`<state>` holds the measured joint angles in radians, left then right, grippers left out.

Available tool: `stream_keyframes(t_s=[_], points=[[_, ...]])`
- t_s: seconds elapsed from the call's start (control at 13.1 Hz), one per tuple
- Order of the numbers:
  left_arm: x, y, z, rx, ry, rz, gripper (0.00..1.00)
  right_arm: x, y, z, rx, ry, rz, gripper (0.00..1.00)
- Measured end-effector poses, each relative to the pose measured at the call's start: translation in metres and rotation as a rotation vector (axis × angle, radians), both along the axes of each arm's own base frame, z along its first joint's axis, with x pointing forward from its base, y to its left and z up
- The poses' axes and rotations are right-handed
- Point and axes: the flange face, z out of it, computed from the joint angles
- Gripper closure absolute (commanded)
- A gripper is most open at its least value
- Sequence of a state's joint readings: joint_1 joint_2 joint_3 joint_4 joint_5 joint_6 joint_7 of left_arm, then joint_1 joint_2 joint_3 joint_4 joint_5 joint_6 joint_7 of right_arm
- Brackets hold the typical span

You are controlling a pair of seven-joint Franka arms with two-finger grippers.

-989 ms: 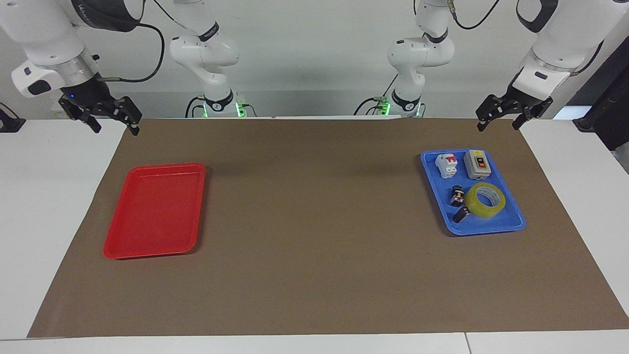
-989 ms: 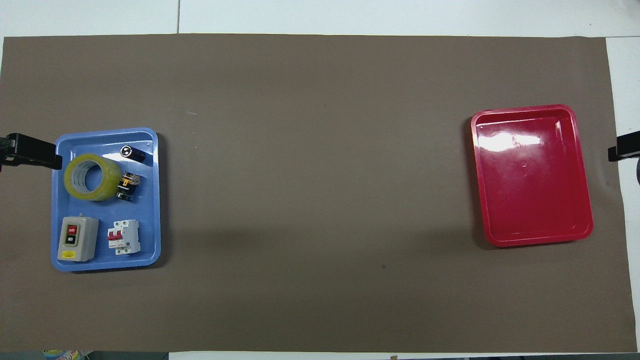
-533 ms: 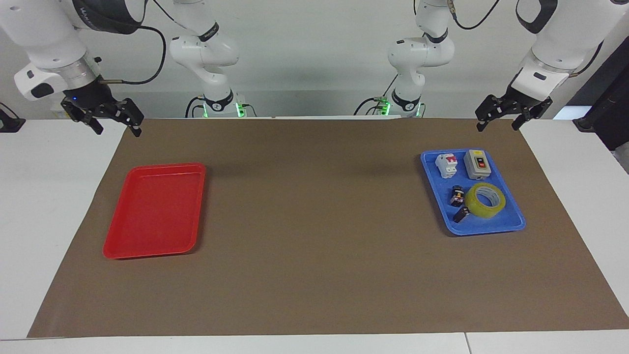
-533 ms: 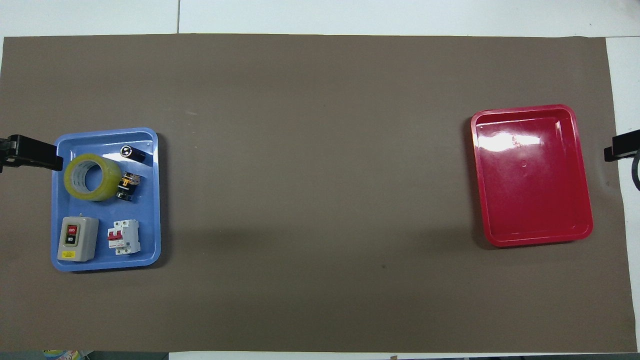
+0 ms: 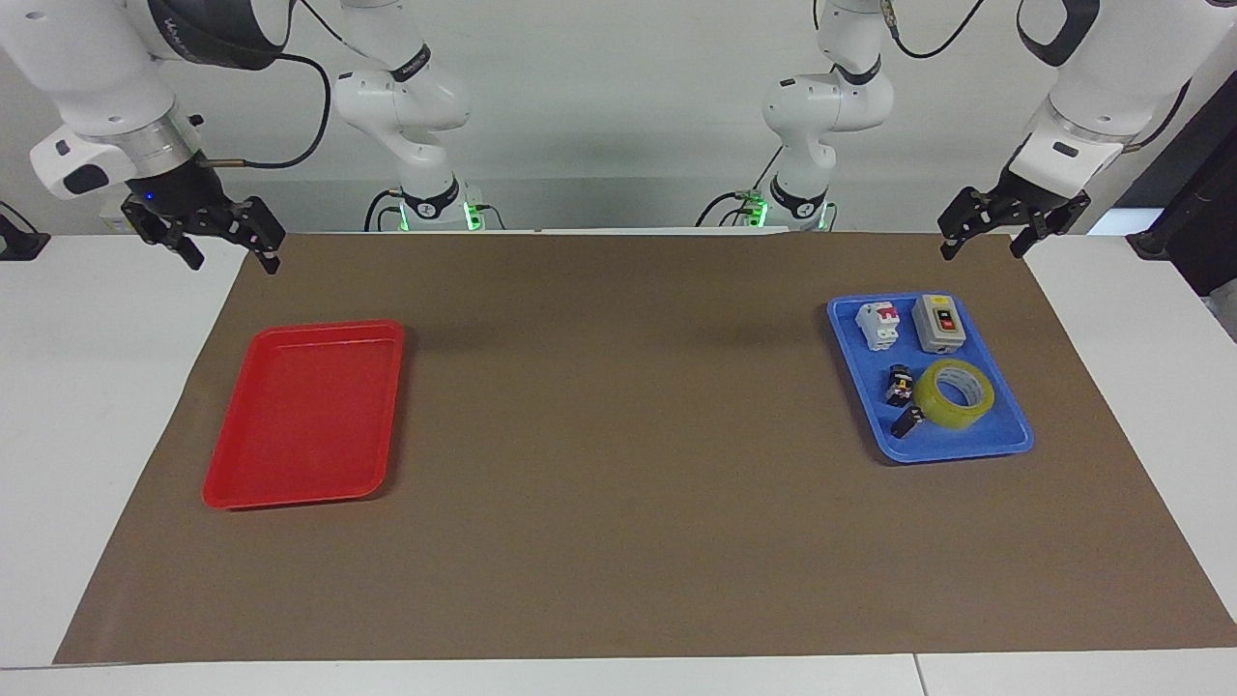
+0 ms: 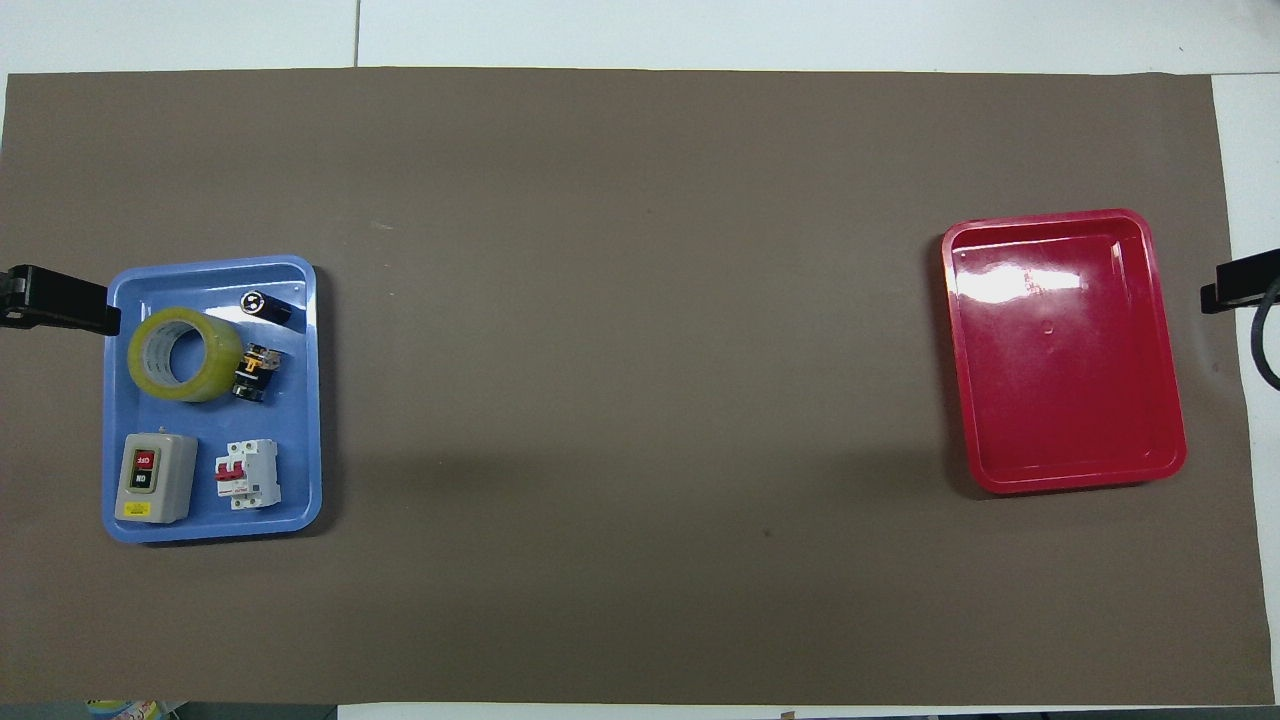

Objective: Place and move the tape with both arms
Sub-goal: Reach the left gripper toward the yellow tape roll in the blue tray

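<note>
**Q:** Where is the roll you are meant to move?

**A:** The wide roll of translucent yellow packing tape (image 5: 955, 393) lies flat, ring upward, in the blue plastic tray (image 5: 1005, 441) toward my left arm's end of the table. It sits in the part of that tray farther from me, with the grey switch box (image 5: 940, 323) and the white circuit breaker with red levers (image 5: 877, 325) nearer to me, and two small dark parts (image 5: 901, 384) just beside it.

**Q:** And your grippers?

**A:** My left gripper (image 5: 998, 238) hangs over the brown mat's left end, near the blue tray, fingers spread and empty. My right gripper (image 5: 224, 243) hangs near the middle of the mat's edge at the other end, close to the empty red plastic tray (image 5: 302, 416), also spread and empty. Neither touches anything.

**Q:** How do you expect the roll to handle?

**A:** I judge it light and stiff, since the white inner core should keep the ring from collapsing. The outer film looks glossy, so likely slippery.

**Q:** Where would you take hold?

**A:** Across the ring's wall, one finger inside the core and one outside, on the side away from the small dark parts. That avoids spanning the full width and keeps clear of its neighbours.
</note>
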<state>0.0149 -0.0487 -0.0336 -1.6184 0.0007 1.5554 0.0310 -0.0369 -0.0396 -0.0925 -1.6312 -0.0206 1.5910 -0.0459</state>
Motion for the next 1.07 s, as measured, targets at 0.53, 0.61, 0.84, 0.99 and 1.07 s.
stream_keyframes(t_s=[0.53, 0.61, 0.84, 0.99, 1.07], points=[[0.03, 0.077, -0.083, -0.002, -0.014, 0.116, 0.0, 0.001, 0.008, -0.004, 0.0, 0.006, 0.014, 0.0], [0.034, 0.086, -0.102, -0.003, -0.004, 0.13, 0.0, 0.001, 0.008, -0.003, 0.0, 0.003, 0.014, 0.0], [0.046, 0.111, -0.159, -0.005, 0.0, 0.167, 0.0, 0.002, 0.008, -0.003, -0.001, -0.004, 0.015, 0.0], [0.05, 0.123, -0.197, -0.006, -0.006, 0.186, 0.0, 0.002, 0.008, -0.004, -0.001, -0.006, 0.016, 0.0], [0.049, 0.13, -0.214, -0.005, -0.012, 0.199, 0.0, 0.002, 0.008, -0.004, -0.001, -0.006, 0.016, 0.0]])
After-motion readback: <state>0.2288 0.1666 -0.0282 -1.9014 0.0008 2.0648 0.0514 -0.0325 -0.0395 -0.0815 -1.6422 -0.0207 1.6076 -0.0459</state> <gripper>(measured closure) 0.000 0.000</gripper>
